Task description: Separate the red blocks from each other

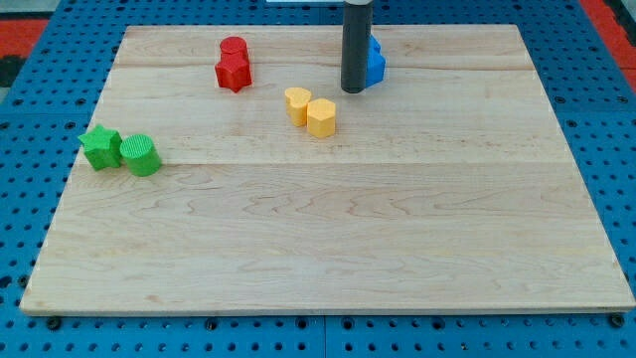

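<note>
The end effector is a plain rod with no jaws, and my tip (353, 89) grips nothing. The red cylinder (234, 48) and red star (233, 73) touch each other, well to the view's left of it, apart from it on the bench (328, 239)

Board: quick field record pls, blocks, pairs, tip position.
red pair: cylinder above star, touching, view's top left
yellow pair: heart and hexagon, touching, centre top
green pair: star and cylinder, touching, view's left edge
blue blocks: partly hidden behind rod, shapes unclear
my tip: beside blue blocks, right of red pair, not touching red
task state: reds not yet separated
</note>
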You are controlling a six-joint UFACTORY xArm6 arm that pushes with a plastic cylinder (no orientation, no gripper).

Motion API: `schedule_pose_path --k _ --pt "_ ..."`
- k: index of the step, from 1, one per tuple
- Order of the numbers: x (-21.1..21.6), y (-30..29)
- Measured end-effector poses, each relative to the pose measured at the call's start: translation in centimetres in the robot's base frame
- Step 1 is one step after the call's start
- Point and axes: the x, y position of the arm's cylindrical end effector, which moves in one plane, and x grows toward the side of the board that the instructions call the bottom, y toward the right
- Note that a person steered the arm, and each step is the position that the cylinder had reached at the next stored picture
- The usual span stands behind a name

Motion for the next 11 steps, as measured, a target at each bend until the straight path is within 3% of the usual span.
schedule_pose_path --k 1,3,5,7,8,10,11 --pt "1.6 2.5" --pt "0.4 7.3" --pt "-1.4 -4.6" --pt "-7.7 -10.5" --pt "-8.6 -15.2" --pt "0.4 -19.0" --pt "-3.4 -19.2"
